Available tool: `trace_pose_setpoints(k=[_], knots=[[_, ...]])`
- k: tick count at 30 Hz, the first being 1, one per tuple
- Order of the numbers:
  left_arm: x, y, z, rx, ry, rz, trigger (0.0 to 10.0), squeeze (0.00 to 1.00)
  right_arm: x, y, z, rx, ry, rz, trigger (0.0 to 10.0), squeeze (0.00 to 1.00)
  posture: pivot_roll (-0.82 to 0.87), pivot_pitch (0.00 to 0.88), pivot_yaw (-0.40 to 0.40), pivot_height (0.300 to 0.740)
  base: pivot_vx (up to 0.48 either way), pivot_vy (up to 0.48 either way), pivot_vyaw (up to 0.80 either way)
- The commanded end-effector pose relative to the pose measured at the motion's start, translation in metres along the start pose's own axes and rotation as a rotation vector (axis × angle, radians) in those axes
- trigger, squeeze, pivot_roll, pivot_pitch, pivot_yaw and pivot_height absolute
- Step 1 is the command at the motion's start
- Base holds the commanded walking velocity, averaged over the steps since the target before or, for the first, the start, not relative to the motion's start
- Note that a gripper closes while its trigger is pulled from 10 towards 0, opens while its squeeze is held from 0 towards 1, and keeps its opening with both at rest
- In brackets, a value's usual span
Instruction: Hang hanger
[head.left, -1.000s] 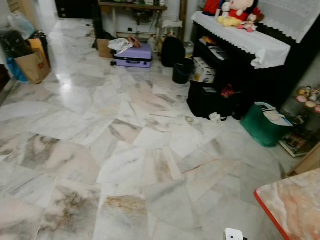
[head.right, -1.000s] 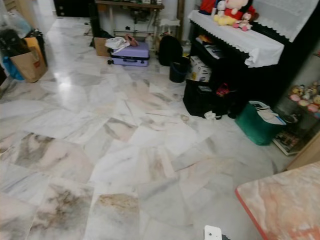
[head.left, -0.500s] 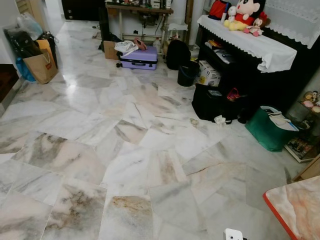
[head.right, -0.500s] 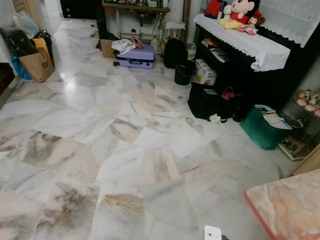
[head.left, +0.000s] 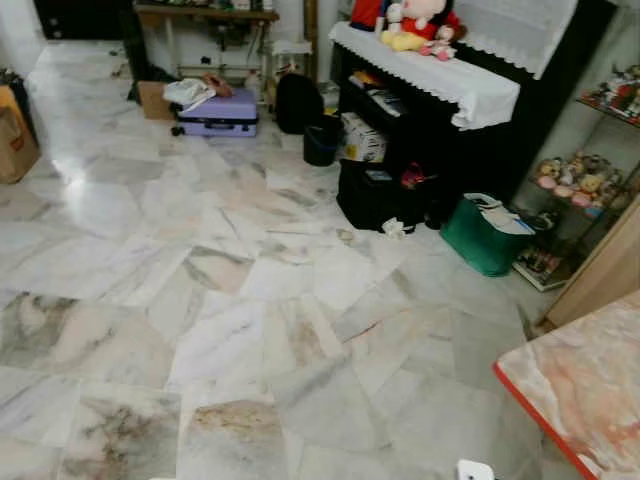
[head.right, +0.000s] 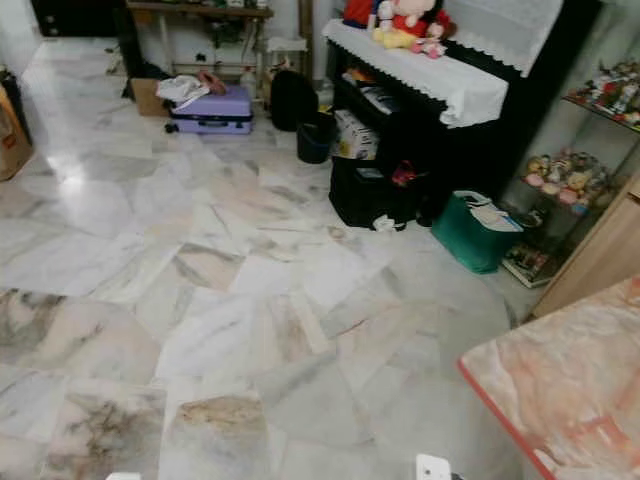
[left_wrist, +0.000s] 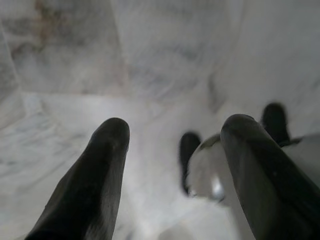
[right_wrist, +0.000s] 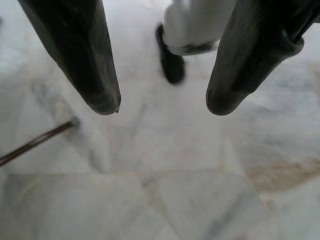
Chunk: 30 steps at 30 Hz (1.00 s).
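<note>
The left gripper (left_wrist: 172, 132) hangs over pale marble floor (head.left: 250, 300), its two black fingers spread apart with nothing between them. The right gripper (right_wrist: 162, 107) also points down at the floor, fingers parted and empty. No hanger can be made out in either gripper or anywhere in the room; a thin dark rod (right_wrist: 35, 142) at the left edge of the right wrist view is too unclear to identify.

In the head views, a marble table with a red edge (head.left: 585, 390) fills the lower right. A dark piano draped in white cloth (head.left: 450, 85) stands at upper right, with a green basket (head.left: 480, 240) beside it and a purple suitcase (head.left: 218, 112) at upper centre.

Judging from this, the robot is at the searching or walking step. The next move calls for finding the hanger.
</note>
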<state>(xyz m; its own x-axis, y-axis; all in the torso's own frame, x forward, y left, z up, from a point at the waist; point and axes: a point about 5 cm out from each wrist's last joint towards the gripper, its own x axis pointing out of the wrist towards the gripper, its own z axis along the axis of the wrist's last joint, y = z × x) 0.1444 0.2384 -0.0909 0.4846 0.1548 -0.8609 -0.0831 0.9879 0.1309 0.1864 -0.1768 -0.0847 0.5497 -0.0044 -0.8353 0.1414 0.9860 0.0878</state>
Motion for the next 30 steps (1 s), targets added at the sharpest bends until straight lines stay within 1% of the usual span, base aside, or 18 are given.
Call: trace_pose_setpoints(k=[1, 3, 6, 12, 16, 19, 21, 22, 25, 28, 30], knots=[[0.003, -0.008, 0.02, 0.047, -0.053, -0.053, 10.0, 0.0, -0.001, -0.004, -0.003, 0.099, 0.032, 0.077, 10.0, 0.0, 0.19, 0.0, -0.053, 0.74, 0.0, 0.0, -0.8], [0.003, -0.007, 0.02, 0.054, -0.048, -0.052, 10.0, 0.0, -0.001, -0.005, -0.002, 0.104, 0.031, 0.072, 10.0, 0.0, 0.19, 0.0, -0.05, 0.74, 0.0, 0.0, -0.8], [0.003, -0.009, 0.025, 0.073, -0.06, -0.061, 10.0, 0.0, -0.002, -0.009, -0.004, 0.094, 0.039, 0.065, 10.0, 0.0, 0.19, 0.0, -0.059, 0.74, 0.0, 0.0, -0.8], [0.004, -0.016, 0.033, 0.078, -0.089, -0.079, 10.0, 0.0, -0.005, -0.017, -0.017, 0.069, 0.088, 0.044, 10.0, 0.0, 0.22, 0.0, -0.068, 0.74, 0.0, 0.0, -0.8], [0.004, -0.021, 0.03, 0.104, -0.081, -0.098, 10.0, 0.0, -0.005, -0.015, -0.02, 0.07, 0.094, 0.047, 10.0, 0.0, 0.21, 0.0, -0.062, 0.74, 0.0, 0.0, -0.8], [0.004, -0.021, 0.027, 0.112, -0.073, -0.1, 10.0, 0.0, -0.005, -0.013, -0.02, 0.072, 0.094, 0.05, 10.0, 0.0, 0.2, 0.0, -0.06, 0.74, 0.0, 0.0, -0.8], [0.003, -0.02, 0.02, 0.114, -0.047, -0.098, 10.0, 0.0, -0.004, -0.007, -0.022, 0.087, 0.094, 0.058, 10.0, 0.0, 0.2, 0.0, -0.061, 0.74, 0.0, 0.0, -0.8], [0.003, -0.02, 0.019, 0.117, -0.045, -0.098, 10.0, 0.0, -0.004, -0.005, -0.022, 0.091, 0.093, 0.06, 10.0, 0.0, 0.2, 0.0, -0.061, 0.74, 0.0, 0.0, -0.8], [0.003, -0.02, 0.021, 0.13, -0.052, -0.102, 10.0, 0.0, -0.003, -0.003, -0.021, 0.081, 0.09, 0.064, 10.0, 0.0, 0.2, 0.0, -0.063, 0.74, 0.0, 0.0, -0.8], [0.004, -0.019, 0.027, 0.13, -0.071, -0.097, 10.0, 0.0, -0.003, -0.003, -0.02, 0.122, 0.077, 0.042, 10.0, 0.0, 0.21, 0.0, -0.065, 0.74, 0.0, 0.0, -0.8], [0.004, -0.018, 0.029, 0.13, -0.075, -0.096, 10.0, 0.0, -0.004, -0.004, -0.022, 0.117, 0.081, 0.038, 10.0, 0.0, 0.2, 0.0, -0.064, 0.74, 0.0, 0.0, -0.8]])
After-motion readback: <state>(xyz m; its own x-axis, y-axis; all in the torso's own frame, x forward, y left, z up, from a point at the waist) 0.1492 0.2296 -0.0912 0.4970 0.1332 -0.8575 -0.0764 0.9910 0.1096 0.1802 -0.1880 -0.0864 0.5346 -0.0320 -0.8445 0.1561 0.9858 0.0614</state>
